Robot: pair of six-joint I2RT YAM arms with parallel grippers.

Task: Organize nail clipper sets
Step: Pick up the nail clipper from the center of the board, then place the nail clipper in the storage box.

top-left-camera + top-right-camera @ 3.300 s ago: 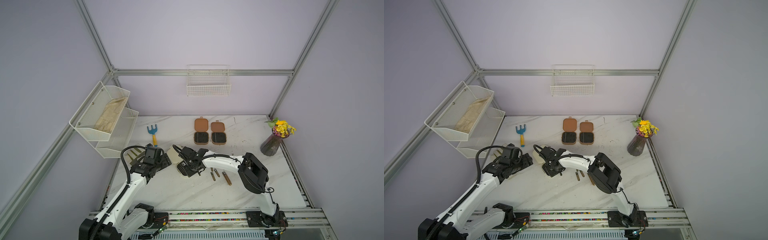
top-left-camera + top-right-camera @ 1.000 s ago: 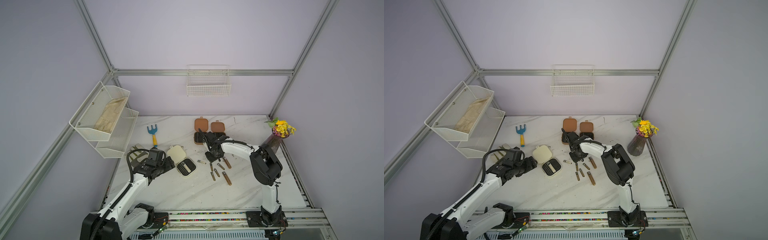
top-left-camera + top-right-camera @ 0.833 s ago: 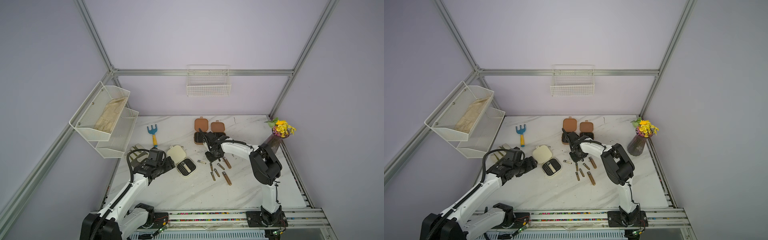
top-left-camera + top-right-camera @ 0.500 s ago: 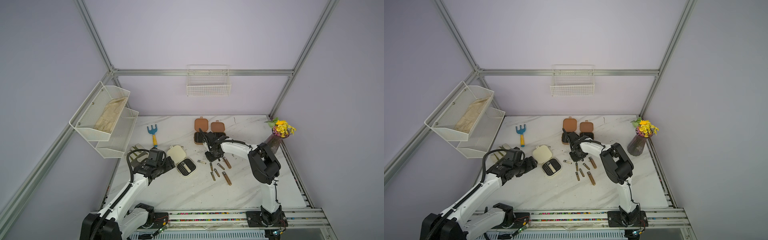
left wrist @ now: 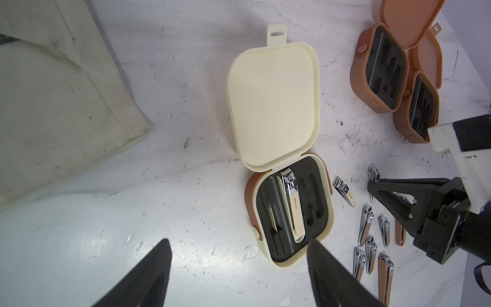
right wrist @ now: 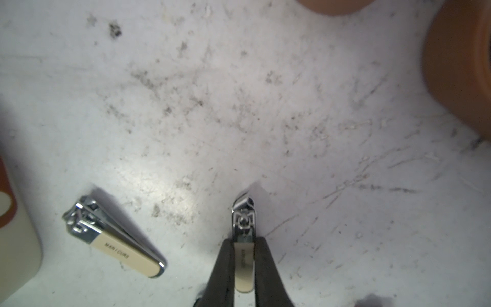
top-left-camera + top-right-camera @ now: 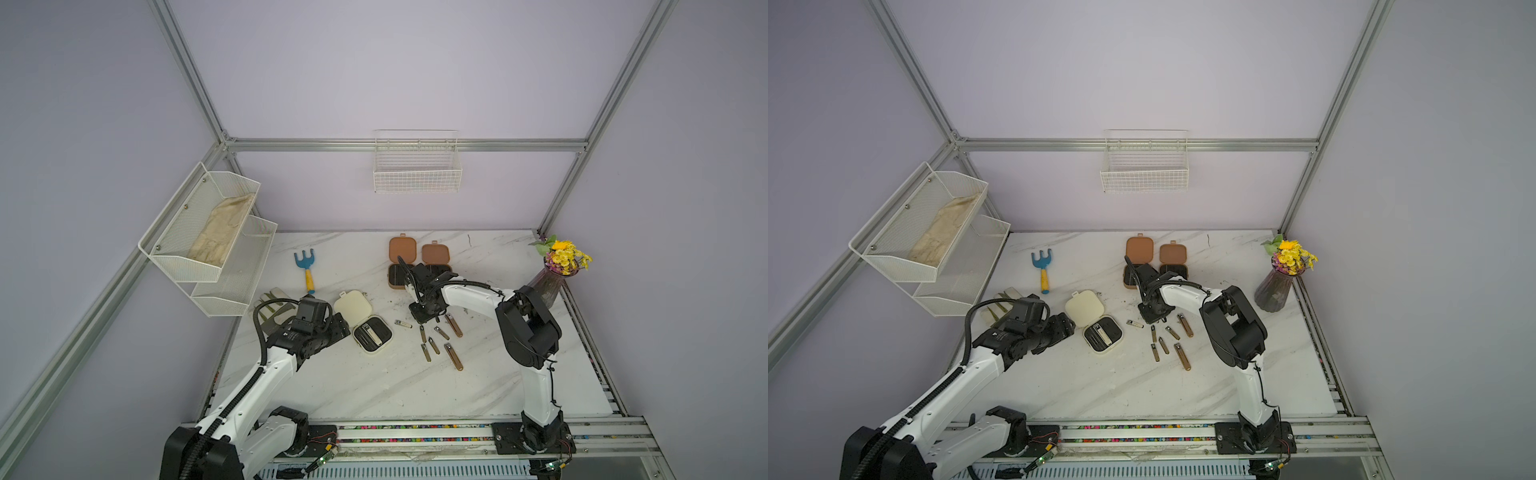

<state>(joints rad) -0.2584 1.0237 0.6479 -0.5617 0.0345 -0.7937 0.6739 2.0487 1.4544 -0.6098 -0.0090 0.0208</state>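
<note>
Grip on: right gripper [image 6: 244, 243] has both black fingers pinched shut on a small clipper [image 6: 243, 220], cream handle squeezed between them, chrome head poking out past the tips. It sits right down at the marble worktop [image 6: 265, 106], around the middle; lifted or resting, can't tell. Just beside it lies a second cream-handled clipper [image 6: 114, 236], flat on the marble, between that gripper and the cream case [image 7: 353, 305]. That case is open, lid flopped toward the back-left corner, black lining up, one long clipper [image 5: 292, 204] bedded in a slot. Toward the front edge from the right gripper, loose clippers [image 7: 453, 357] with bronze handles lie scattered. Behind it, toward the back edge, two brown cases [image 7: 402, 251] sit side by side, both open with lids back. Left gripper [image 5: 239, 240] is just beside the cream case, on the side facing the left edge — jaws apart, nothing between them. Further out: toy rake [image 7: 306, 270] toward the back-left corner, glove [image 7: 272, 301] at the left edge, vase of flowers [image 7: 548, 286] at the right edge.
</note>
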